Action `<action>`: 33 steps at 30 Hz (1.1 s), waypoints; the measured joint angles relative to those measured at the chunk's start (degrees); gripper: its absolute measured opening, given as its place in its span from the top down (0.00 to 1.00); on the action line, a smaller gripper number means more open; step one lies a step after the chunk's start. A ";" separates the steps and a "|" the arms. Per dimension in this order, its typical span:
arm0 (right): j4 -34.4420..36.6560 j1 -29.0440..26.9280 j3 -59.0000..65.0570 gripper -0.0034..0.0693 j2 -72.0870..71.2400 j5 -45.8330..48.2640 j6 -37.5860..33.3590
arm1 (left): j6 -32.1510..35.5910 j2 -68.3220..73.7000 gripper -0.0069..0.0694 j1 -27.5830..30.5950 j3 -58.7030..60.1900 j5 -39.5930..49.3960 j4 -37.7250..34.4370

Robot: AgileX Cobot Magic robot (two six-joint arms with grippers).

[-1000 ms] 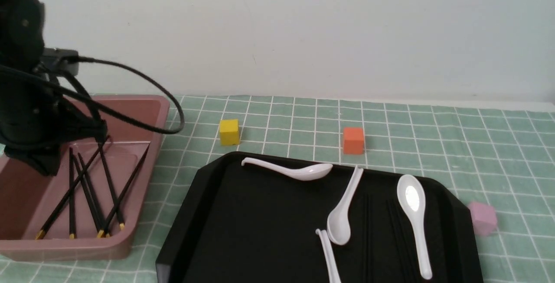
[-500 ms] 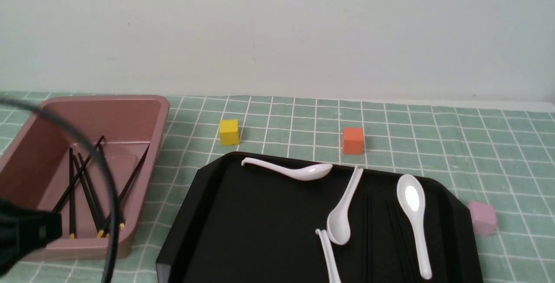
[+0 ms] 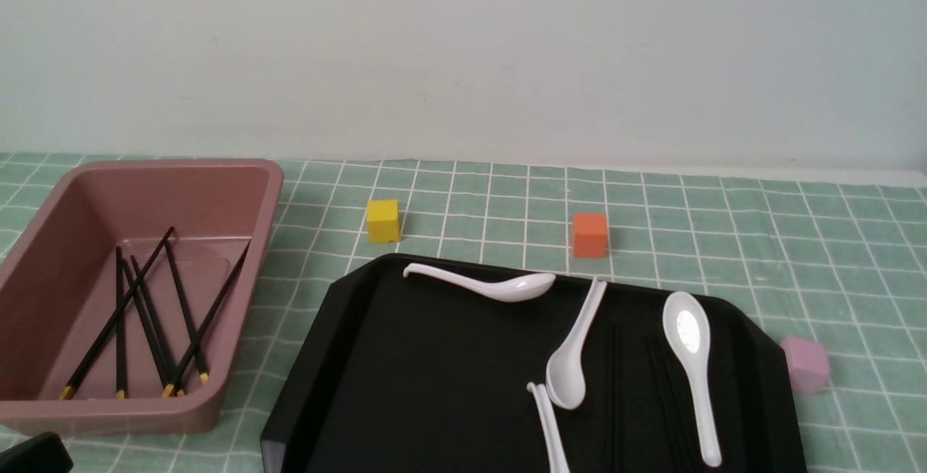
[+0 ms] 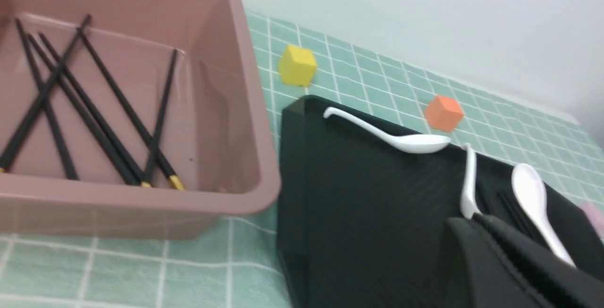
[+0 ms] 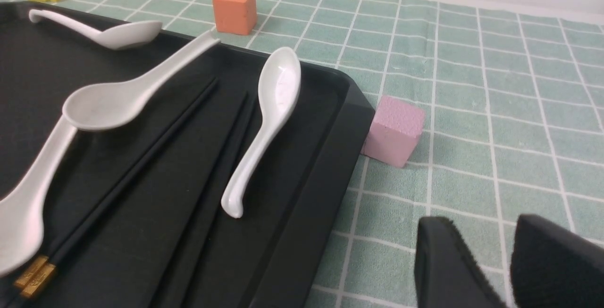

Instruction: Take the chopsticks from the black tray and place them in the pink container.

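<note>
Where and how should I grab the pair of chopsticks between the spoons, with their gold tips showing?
Grip the two chopsticks around mid-length, probably best from straight above, with the right pincer turned so it closes across them. They lie flat side by side, nearly parallel, on the black tray, and spoons sit near one side, so a low sideways approach looks riskier.

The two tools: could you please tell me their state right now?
Left tool: closed, holding nothing.
Right tool: open, nothing between its tips.

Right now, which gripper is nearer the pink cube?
Right. The right gripper is just in front of the pink cube; the left gripper is off beyond the black tray's opposite side.
</note>
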 joint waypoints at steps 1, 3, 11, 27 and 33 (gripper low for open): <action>0.00 0.00 0.00 0.62 0.00 0.00 0.00 | 0.04 0.01 0.93 0.00 0.41 -0.44 0.54; 0.00 0.00 0.00 0.62 0.00 0.00 0.00 | 0.07 0.01 0.93 0.00 0.95 -1.11 1.83; 0.00 0.00 0.00 0.62 0.00 0.00 0.00 | 0.07 -0.14 0.93 0.00 2.11 -1.98 5.40; 0.00 0.00 0.00 0.62 0.00 0.00 0.05 | -1.08 -9.34 0.92 0.00 16.56 -4.70 13.13; 0.00 0.00 0.00 0.62 0.00 0.00 0.05 | -5.09 -9.34 0.92 1.42 16.68 -5.31 16.45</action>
